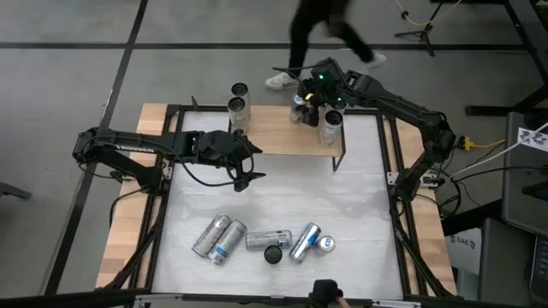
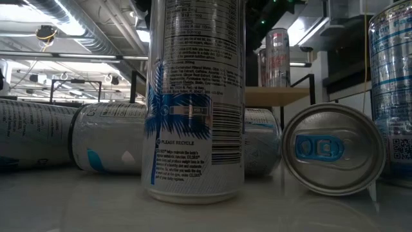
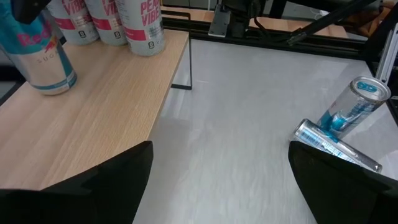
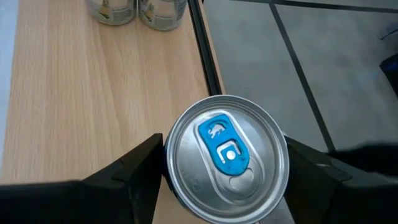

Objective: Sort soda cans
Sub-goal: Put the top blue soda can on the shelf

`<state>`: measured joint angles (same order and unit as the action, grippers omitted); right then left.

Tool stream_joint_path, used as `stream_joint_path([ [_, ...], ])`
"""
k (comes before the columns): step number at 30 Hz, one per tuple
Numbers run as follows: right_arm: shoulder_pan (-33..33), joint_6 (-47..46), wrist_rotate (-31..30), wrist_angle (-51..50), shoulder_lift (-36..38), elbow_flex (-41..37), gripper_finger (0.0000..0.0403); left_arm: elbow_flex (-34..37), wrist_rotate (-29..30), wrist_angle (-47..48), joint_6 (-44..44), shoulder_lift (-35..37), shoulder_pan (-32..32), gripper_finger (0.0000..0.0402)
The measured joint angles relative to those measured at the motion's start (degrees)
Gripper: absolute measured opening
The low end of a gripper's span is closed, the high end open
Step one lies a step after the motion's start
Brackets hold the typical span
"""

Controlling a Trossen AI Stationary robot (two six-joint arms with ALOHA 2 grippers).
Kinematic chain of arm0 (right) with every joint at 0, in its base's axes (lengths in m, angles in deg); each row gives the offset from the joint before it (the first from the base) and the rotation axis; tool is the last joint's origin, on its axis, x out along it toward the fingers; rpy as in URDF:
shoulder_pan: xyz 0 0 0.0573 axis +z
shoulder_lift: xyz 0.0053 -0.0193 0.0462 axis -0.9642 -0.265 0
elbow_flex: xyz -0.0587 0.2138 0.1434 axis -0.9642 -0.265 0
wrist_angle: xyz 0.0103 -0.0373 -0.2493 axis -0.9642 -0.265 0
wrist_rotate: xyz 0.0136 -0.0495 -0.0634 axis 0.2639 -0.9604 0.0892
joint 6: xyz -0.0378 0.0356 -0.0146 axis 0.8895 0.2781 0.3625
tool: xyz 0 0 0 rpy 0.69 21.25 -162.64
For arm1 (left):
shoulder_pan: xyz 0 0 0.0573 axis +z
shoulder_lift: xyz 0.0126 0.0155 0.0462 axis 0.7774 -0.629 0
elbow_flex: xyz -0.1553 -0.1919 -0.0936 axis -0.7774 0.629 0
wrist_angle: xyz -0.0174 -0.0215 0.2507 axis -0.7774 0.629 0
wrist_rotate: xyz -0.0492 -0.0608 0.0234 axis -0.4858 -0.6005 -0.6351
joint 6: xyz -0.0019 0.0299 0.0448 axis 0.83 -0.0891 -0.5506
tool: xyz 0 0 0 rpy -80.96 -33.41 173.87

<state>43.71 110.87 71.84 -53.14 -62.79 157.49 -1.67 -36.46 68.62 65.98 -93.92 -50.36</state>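
Soda can (image 4: 226,157) with blue tab upright on wooden shelf (image 4: 93,93), right gripper (image 4: 221,168) clasping it, left gripper (image 3: 221,180) spread wide beside shelf.

Bright overhead light, near cans (image 2: 193,96) sharp

The floor (image 1: 77,77) is grey, crossed by dark seam lines. A person (image 1: 321,30) in dark clothes and white shoes walks past the far side of the table (image 1: 282,205). Silver ducts (image 2: 77,29) and strip lights (image 2: 84,57) run under the ceiling. A yellow cable (image 1: 424,13) lies near a stand.
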Motion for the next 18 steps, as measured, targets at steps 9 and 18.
stream_joint_path([
  [9,0.0,0.0,-0.2,-0.3,0.0,0.0,0.0262,0.0,0.0,0.0,0.0,0.0,0.0,0.0367],
  [18,0.1,0.1,-1.1,0.2,0.0,0.0,0.0262,0.0,0.0,0.0,0.0,0.0,0.0,0.0367],
])
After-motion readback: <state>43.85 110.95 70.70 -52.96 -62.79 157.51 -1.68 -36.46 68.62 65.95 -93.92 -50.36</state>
